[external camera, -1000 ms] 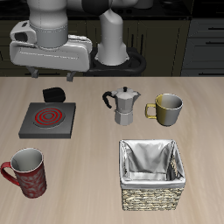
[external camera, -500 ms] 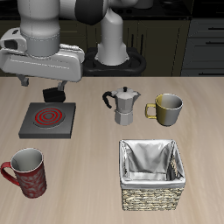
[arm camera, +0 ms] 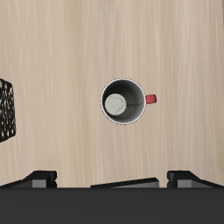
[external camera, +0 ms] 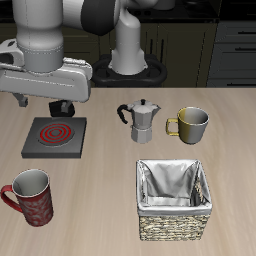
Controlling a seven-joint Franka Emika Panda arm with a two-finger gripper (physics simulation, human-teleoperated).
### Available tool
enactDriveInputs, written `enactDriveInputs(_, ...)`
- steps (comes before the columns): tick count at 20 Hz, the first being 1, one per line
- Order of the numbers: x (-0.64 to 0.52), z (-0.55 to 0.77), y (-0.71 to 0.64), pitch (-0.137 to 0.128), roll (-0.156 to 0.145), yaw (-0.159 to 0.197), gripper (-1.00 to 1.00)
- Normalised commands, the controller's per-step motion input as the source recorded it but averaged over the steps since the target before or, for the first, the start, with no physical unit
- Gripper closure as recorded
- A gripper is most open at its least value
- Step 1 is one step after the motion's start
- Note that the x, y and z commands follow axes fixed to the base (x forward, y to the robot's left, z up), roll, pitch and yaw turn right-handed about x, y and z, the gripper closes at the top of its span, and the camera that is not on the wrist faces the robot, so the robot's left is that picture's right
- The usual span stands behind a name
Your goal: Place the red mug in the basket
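Observation:
The red mug (external camera: 30,197) stands upright near the table's front edge, handle pointing away from the basket. In the wrist view it (arm camera: 124,101) shows from straight above, with its pale inside and red handle. The basket (external camera: 175,228) sits near the front edge, well apart from the mug; only a dark corner of it (arm camera: 5,109) shows in the wrist view. My gripper (external camera: 45,98) hangs high above the table over the stove area, open and empty, with its fingertips (arm camera: 39,179) spread wide in the wrist view.
A small stove with a red burner ring (external camera: 52,137) lies behind the red mug. A metal moka pot (external camera: 140,122) and an olive-yellow mug (external camera: 190,123) stand behind the basket. The robot's base (external camera: 128,45) is at the back.
The gripper has come forward and lower, and has shifted toward the red mug's side of the table. The objects on the table have not moved.

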Motion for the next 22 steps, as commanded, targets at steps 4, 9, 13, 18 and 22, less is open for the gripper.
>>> enactDriveInputs(4, 0.21, 0.01, 0.02, -0.011, 0.017, 0.012, -1.00)
enactDriveInputs(9, 0.21, -0.02, -0.01, -0.034, 0.005, 0.027, -1.00)
enactDriveInputs(13, 0.13, -0.06, -0.09, -0.038, 0.001, -0.024, -1.00)
enactDriveInputs(18, 0.00, -0.06, 0.00, -0.043, -0.010, 0.014, -1.00)
enactDriveInputs(22, 0.04, -0.14, 0.03, -0.010, 0.008, 0.008, -1.00)
